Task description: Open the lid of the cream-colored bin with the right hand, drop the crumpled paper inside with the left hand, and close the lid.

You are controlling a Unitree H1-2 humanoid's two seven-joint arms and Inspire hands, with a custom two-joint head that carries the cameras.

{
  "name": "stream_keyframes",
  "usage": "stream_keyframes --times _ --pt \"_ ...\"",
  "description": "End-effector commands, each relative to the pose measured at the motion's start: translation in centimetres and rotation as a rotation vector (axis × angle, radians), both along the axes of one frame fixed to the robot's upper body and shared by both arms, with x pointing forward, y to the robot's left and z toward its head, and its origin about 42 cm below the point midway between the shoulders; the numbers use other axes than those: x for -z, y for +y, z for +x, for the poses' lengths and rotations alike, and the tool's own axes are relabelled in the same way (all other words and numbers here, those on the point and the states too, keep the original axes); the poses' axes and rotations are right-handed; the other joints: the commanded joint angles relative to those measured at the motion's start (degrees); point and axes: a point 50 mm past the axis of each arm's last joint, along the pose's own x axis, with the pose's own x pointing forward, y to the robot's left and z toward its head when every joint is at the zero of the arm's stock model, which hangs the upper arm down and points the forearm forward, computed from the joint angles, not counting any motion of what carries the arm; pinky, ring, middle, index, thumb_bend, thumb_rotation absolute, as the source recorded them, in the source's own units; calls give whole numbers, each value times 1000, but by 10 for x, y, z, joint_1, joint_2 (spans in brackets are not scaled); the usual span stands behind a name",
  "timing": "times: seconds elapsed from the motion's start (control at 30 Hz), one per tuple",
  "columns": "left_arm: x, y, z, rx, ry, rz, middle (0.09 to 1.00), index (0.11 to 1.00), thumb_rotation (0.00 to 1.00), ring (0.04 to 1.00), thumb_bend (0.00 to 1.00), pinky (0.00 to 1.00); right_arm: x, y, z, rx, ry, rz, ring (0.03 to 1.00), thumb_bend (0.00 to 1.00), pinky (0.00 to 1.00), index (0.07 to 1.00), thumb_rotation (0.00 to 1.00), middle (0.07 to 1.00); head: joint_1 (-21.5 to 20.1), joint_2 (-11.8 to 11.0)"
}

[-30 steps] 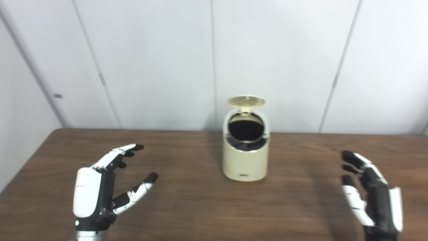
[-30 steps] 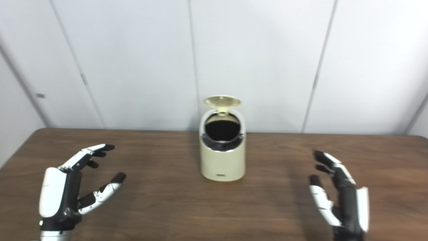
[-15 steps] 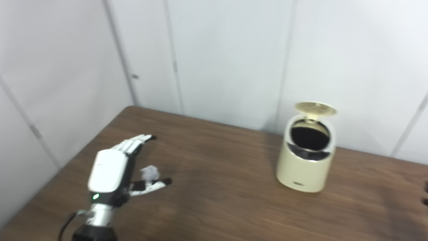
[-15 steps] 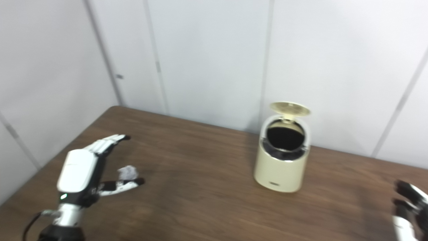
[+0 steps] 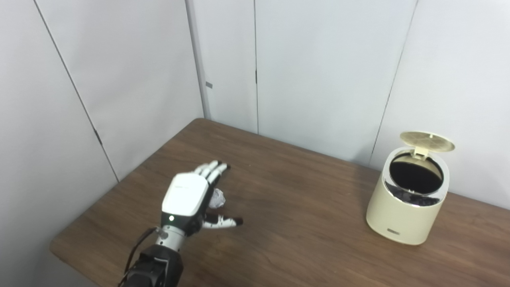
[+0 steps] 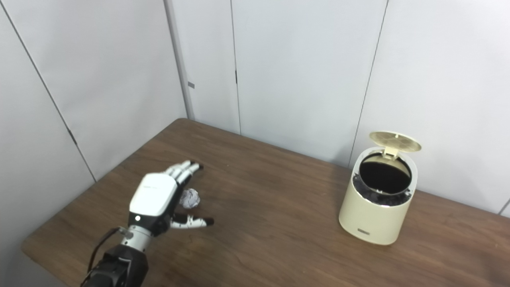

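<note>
Forearm black and cabled rises from the bottom edge at the left, carrying the left hand [image 6: 153,198] out over the table [image 6: 271,239]. The hand is spread, holding nothing: its fingers [image 6: 184,168] reach forward toward the far left corner and its thumb [image 6: 195,222] sticks out to the right, low over the wood. In the gap between thumb and fingers lies the paper ball [image 6: 190,198], small, white and crumpled, resting on the table just beside the palm; whether the hand touches it cannot be told. The right hand is out of view. Well apart from the ball, farther back on the right side of the table, stands the bin [image 5: 406,207], cream-colored and round. Its lid [image 5: 427,142] is tipped up at the back, leaving the dark mouth open. White wall panels [image 5: 318,71] close the scene behind.
</note>
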Motion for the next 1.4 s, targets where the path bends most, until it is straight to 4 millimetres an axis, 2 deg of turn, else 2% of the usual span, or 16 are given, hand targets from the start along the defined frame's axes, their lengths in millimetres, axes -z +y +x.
stream_keyframes --times 0.0,0.23,0.4,0.6,0.7,1.03,1.13,1.3,1.37 --pt "-13 4 16 5 -59 58 930 909 574 931 1000 835 8 -31 -9 38 34 -100 688 465 550 686 837 712 1 0" --pt "6 3 32 -13 -5 53 895 884 541 896 1000 814 9 -32 -7 30 39 -77 687 475 544 676 822 707 8 -5" --pt "26 13 40 -42 9 75 876 878 519 875 1000 793 9 -34 -7 30 45 -88 687 481 545 679 829 708 11 -6" --pt "34 24 44 -69 6 64 866 861 538 855 1000 773 9 -35 -7 29 44 -70 686 477 540 675 819 708 9 -5" --pt "30 22 46 -62 -5 53 865 861 548 850 1000 771 9 -36 -7 29 47 -73 687 501 543 676 817 707 8 -3" --pt "33 19 52 -59 -27 -43 805 806 470 779 956 687 8 -39 -7 32 46 -85 682 470 538 677 836 705 6 0" --pt "41 22 54 -74 -43 -78 738 744 453 698 889 605 7 -39 -7 36 45 -88 670 476 520 668 835 698 6 0" --pt "47 17 52 -88 -79 -111 502 534 371 443 762 377 6 -40 -8 28 43 -84 665 454 516 665 827 694 2 2" --pt "50 15 50 -87 -87 -114 433 476 337 372 723 307 5 -41 -8 25 43 -84 667 467 517 666 833 695 2 4"
